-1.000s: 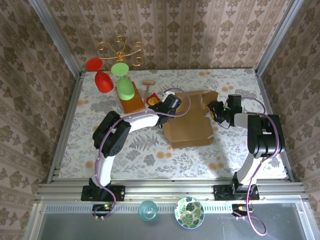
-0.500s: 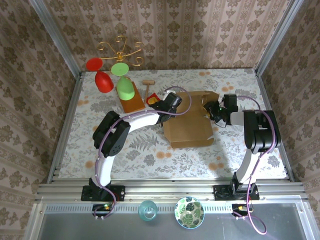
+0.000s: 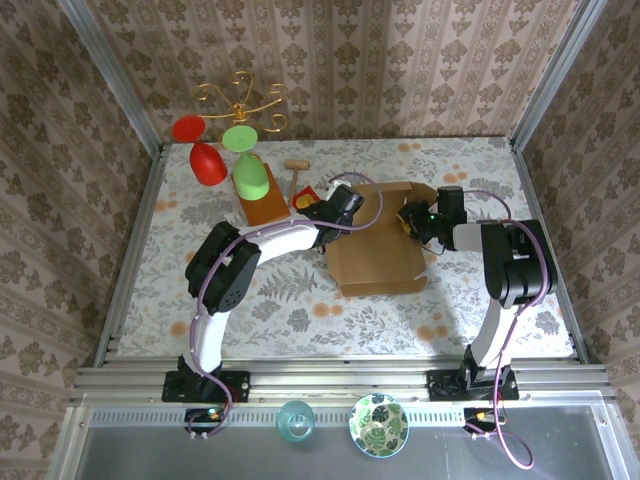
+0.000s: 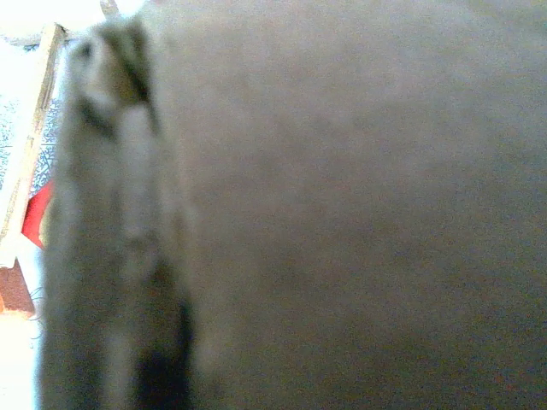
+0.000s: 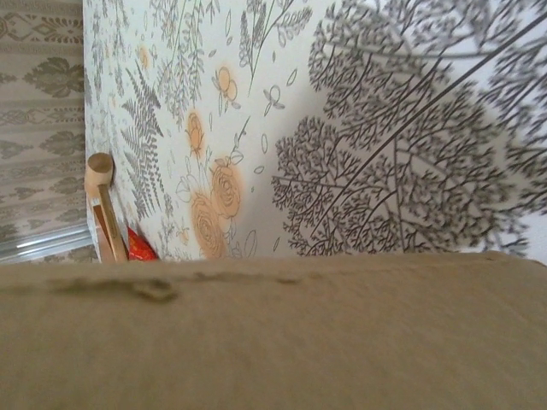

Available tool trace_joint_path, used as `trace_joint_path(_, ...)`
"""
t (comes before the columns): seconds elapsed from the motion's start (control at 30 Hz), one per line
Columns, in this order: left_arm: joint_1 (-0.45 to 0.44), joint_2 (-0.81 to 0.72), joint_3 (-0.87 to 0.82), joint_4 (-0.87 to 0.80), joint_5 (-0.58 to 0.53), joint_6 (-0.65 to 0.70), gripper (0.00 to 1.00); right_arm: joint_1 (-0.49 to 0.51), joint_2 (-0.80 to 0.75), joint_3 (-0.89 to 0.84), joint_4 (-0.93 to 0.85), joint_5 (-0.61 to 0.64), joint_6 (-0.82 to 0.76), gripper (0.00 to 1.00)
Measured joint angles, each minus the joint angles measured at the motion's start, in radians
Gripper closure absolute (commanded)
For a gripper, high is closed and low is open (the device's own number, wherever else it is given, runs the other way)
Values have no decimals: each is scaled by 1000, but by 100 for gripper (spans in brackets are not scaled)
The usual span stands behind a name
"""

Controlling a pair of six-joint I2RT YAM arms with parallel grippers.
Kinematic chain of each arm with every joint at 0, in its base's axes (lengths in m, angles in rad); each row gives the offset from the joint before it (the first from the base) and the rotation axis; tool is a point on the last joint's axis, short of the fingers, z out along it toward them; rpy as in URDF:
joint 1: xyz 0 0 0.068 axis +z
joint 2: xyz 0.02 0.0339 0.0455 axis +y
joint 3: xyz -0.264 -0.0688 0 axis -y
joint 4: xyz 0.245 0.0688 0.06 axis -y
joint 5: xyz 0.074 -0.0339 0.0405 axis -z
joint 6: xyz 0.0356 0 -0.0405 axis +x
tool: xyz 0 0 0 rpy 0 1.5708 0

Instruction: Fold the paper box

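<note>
The brown paper box (image 3: pixel 380 258) lies mid-table, its rear flaps partly raised. My left gripper (image 3: pixel 333 214) presses against the box's rear left corner. In the left wrist view blurred cardboard (image 4: pixel 359 213) sits right at the lens, with one blurred finger (image 4: pixel 111 222) at the left, so the jaws' state is unreadable. My right gripper (image 3: pixel 413 222) is against the raised flap at the rear right. In the right wrist view a cardboard panel (image 5: pixel 273 342) covers the lower half and hides the fingers.
Left of the box stands an orange-brown wooden board (image 3: pixel 265 206) with a green cup (image 3: pixel 250 178). Close by are a red-yellow packet (image 3: pixel 305 197), a wooden mallet (image 3: pixel 297 176) and a red goblet (image 3: pixel 206 162). A bowl (image 3: pixel 378 424) and a glass (image 3: pixel 295 420) sit below the rail.
My right gripper has moved left from beside the box onto its rear right flap, which has tipped inward. The left gripper has barely moved.
</note>
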Motion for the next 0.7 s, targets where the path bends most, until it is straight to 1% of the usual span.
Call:
trace_joint_path(0.23,8,0,0,-4,4,0,100,12,10,10,-7,0,-5,68)
trace_joint_path(0.33,21,0,0,-11,31,-8,100,8,-32,9,-56,-1,-36,68)
trace_joint_path(0.43,49,-5,0,-28,65,-11,100,-4,-159,10,-156,2,-114,67)
trace_joint_path(0.53,80,-23,0,-53,91,-11,100,-39,-349,14,-251,20,-208,67)
trace_joint_path(0.63,100,-63,-6,-69,106,-11,100,-135,-511,12,-285,60,-267,63)
trace_joint_path(0.7,103,-90,-13,-76,116,-11,100,-204,-558,9,-286,80,-292,62)
